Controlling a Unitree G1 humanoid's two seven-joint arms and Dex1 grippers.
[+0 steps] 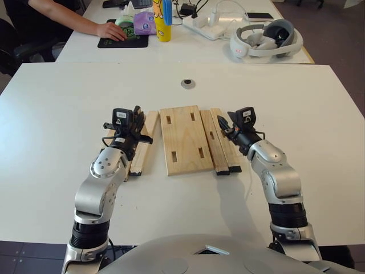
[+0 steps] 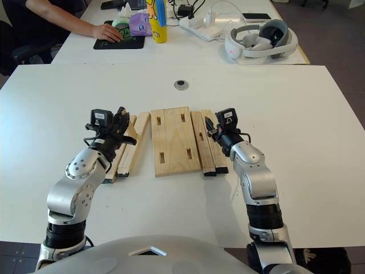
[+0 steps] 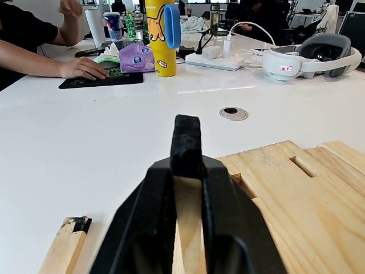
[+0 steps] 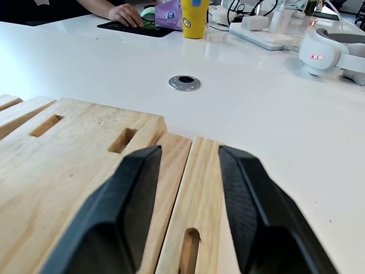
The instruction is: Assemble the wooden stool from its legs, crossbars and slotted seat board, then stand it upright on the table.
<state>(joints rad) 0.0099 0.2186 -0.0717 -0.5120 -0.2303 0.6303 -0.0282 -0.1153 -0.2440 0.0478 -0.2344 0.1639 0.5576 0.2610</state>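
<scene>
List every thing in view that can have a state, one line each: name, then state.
slotted seat board: flat on the table, slots empty.
left wooden pieces: two lying flat, a short crossbar standing up from one.
right wooden pieces: lying flat, unassembled.
left gripper: shut, around the standing crossbar.
right gripper: open, over the right wooden pieces.
yellow bottle: upright.

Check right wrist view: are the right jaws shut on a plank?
No, the right jaws stand open, spread over the planks beside the seat board, gripping nothing.
</scene>
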